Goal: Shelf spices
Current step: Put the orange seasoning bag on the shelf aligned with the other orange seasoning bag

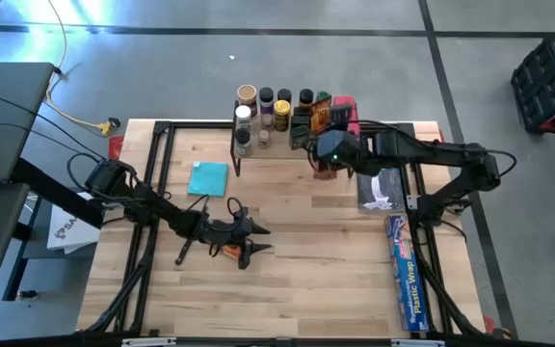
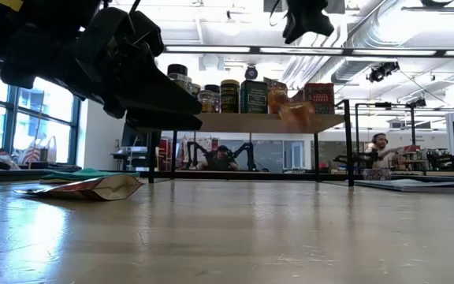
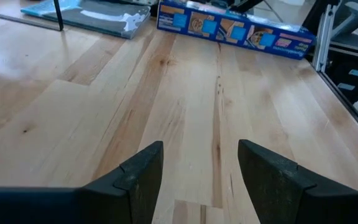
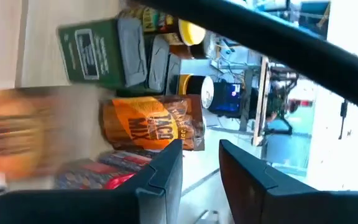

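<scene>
The shelf [image 1: 287, 152] stands at the table's far edge, its top crowded with spices: jars [image 1: 256, 108], a green tin [image 4: 95, 50] and an orange taco-mix packet [image 4: 151, 127]. My right gripper [image 4: 201, 162] hovers open above the shelf's right end, holding nothing. A blurred orange packet [image 2: 298, 116] shows at the shelf's front edge below it; I cannot tell whether it rests there. My left gripper [image 3: 201, 162] is open low over mid-table. A tan packet [image 2: 93, 188] lies flat on the table beside it.
A teal cloth [image 1: 207, 178] lies left of the shelf. A grey sheet [image 1: 382, 188] and the long blue plastic-wrap box [image 1: 405, 275] lie along the table's right side. Most of the near half of the wooden tabletop [image 1: 297, 289] is bare. A person [image 2: 381, 150] sits in the room behind.
</scene>
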Motion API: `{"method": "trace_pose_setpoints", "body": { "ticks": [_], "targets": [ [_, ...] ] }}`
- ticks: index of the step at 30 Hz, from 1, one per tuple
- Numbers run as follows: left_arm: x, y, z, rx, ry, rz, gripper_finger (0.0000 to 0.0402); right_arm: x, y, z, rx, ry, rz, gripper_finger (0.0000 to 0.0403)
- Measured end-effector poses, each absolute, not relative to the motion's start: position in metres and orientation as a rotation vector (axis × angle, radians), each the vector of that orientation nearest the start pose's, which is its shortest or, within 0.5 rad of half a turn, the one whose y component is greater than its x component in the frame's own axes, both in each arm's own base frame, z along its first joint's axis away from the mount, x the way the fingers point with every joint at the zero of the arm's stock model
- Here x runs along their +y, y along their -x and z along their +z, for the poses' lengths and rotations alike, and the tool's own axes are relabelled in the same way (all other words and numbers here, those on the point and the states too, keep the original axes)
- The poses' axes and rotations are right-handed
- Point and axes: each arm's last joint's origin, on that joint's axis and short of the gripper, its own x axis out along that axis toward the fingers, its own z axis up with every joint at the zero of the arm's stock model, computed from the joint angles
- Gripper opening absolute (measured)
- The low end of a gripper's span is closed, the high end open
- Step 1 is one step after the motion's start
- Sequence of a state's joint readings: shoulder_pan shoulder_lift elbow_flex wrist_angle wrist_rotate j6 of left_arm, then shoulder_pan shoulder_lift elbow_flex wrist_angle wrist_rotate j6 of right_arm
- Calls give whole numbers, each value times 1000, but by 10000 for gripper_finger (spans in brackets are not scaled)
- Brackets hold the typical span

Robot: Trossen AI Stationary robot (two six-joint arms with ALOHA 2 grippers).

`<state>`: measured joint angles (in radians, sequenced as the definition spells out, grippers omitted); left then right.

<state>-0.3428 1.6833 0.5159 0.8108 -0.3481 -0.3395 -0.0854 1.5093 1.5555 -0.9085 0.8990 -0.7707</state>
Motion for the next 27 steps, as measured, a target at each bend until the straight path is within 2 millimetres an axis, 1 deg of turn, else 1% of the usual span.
{"method": "trace_pose_setpoints", "body": {
  "ticks": [2, 4, 5, 7, 10, 11, 13, 14, 16, 18, 20, 22, 27],
  "targets": [
    [-88, -276, 131, 331, 215, 62, 204, -41, -298, 374, 1126, 972, -595, 99],
    [-89, -276, 131, 331, 215, 60, 204, -30, -294, 374, 1091, 903, -567, 99],
    [-90, -276, 131, 332, 214, 59, 204, -24, -291, 375, 1063, 841, -541, 99],
    [-91, -275, 131, 329, 212, 60, 204, -12, -284, 373, 1026, 659, -429, 99],
    [-93, -276, 132, 322, 206, 75, 204, 6, -277, 366, 1058, 402, -209, 99],
    [-93, -277, 133, 319, 201, 74, 204, 12, -275, 364, 1079, 342, -159, 99],
    [-95, -280, 137, 305, 180, 70, 204, 28, -274, 355, 1106, 291, -104, 99],
    [-96, -283, 140, 293, 163, 65, 204, 38, -273, 346, 1120, 290, -76, 99],
    [-98, -290, 147, 285, 129, 51, 204, 56, -271, 322, 1150, 300, -30, 99],
    [-98, -295, 151, 304, 88, 44, 204, 72, -270, 291, 1155, 299, -14, 99],
    [-99, -300, 153, 324, 50, 45, 204, 79, -269, 257, 1134, 284, -65, 99],
    [-100, -303, 156, 330, 26, 46, 204, 76, -269, 229, 1085, 240, -147, 99],
    [-100, -303, 156, 344, 14, 46, 204, 46, -275, 176, 959, 85, -307, 99]
  ]
}}
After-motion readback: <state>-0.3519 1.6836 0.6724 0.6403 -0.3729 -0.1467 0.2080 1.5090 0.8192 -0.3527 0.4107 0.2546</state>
